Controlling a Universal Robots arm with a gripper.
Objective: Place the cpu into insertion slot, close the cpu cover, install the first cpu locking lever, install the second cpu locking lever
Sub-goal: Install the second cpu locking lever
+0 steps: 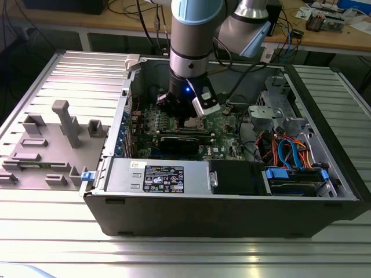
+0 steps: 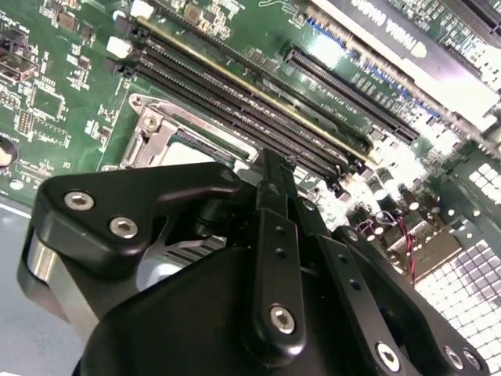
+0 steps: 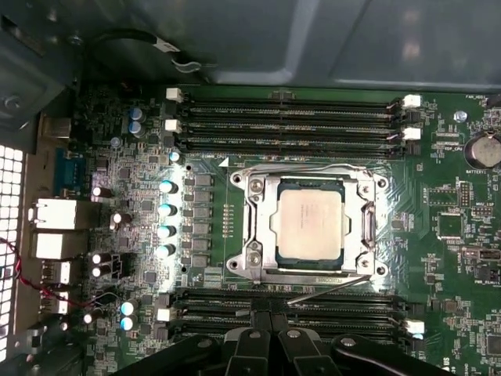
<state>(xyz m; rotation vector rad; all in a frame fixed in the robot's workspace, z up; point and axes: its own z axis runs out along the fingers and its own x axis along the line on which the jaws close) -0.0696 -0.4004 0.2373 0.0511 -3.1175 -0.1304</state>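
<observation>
In the exterior view the arm's wrist hides the socket [image 1: 191, 123] almost wholly. In the second wrist view the gripper [image 2: 270, 168] body blocks most of the cover [image 2: 160, 133]; only one corner peeks out. In the first wrist view the gripper's fingertips show at the bottom, closed together.

We can read little text for certain: the black label [image 1: 164, 178], at six o'clock from the motherboard [image 1: 225, 125], carries white print, seemingly too fine.
</observation>
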